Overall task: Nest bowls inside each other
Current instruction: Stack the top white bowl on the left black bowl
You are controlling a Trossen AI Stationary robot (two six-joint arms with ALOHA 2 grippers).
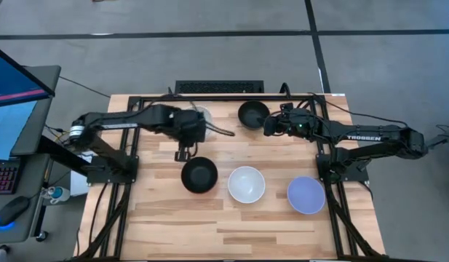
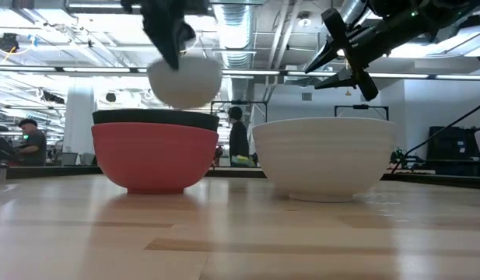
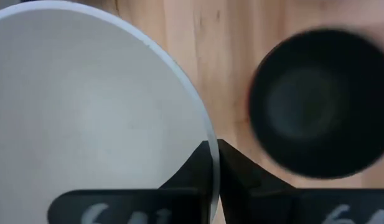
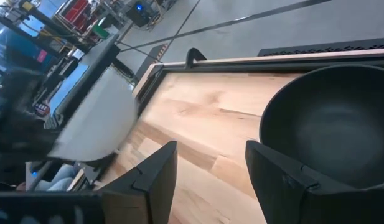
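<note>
My left gripper [image 3: 214,151] is shut on a white bowl [image 3: 86,118] and holds it in the air, above and behind a black bowl [image 1: 199,175]. That black bowl sits nested in a red bowl [image 2: 154,154] on the table. A second white bowl [image 1: 246,183] and a lavender-blue bowl [image 1: 306,194] stand on their bases nearer the front edge. My right gripper [image 4: 207,168] is open and hovers beside a second black bowl [image 4: 328,124] near the far edge, touching nothing. My left gripper pinches the white bowl's rim [image 3: 207,134], with one finger [image 3: 190,171] inside the bowl and the other [image 3: 244,177] outside. The fingers come from above, pointing down. The bowl [image 2: 185,78] hangs lifted clear of the table, above the red bowl's rim.
The table's near half in front of the row of bowls is bare wood [image 1: 231,233]. A black frame rail [image 1: 217,97] runs along the far edge. Both arm bases stand on the table's sides. People stand in the room beyond the table.
</note>
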